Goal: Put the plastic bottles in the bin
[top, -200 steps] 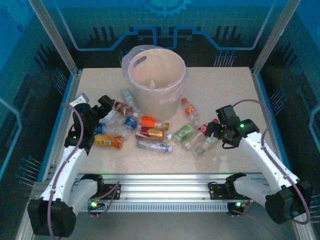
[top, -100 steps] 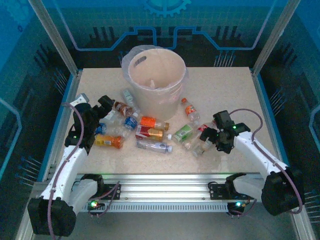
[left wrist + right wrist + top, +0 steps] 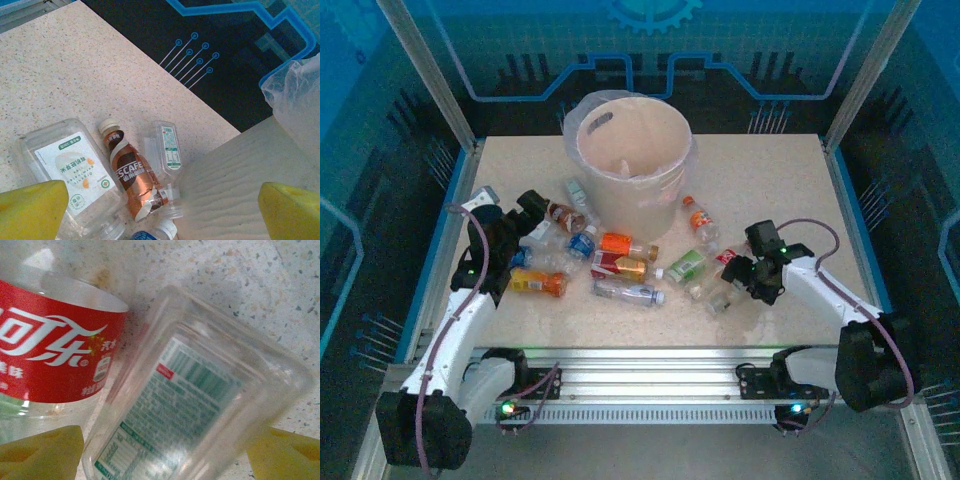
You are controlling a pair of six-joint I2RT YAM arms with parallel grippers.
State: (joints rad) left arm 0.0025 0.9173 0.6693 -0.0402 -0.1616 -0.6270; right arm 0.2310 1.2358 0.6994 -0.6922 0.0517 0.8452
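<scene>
left end effector (image 3: pixel 527 213): jaws as wide as they go, nothing in them. It hangs over the left end of the bottle pile, just left of the bin (image 3: pixel 635 195).
under it (left wrist view): a brown Nescafe bottle (image 3: pixel 132 177) lies between a flat clear bottle with a white-green label (image 3: pixel 75 170) and a small clear bottle (image 3: pixel 167 147). The bin wall takes up the lower right.
right end effector (image 3: pixel 742 276): down at the right end of the pile, with its yellow pads (image 3: pixel 40 450) on either side of a clear bottle with green print (image 3: pixel 190 405). The pads are right at its sides, but I honestly can't tell if they're squeezing it.
next to that one: a red-label Coca-Cola bottle (image 3: pixel 55 355), touching it, at the left of the right wrist view.
bin: upright at upper middle of the worktop (image 3: pixel 770 180), with a clear liner (image 3: pixel 688 150) folded over the rim.
plastic bottles (image 3: pixel 620 265): scattered flat on the worktop below the bin.
</scene>
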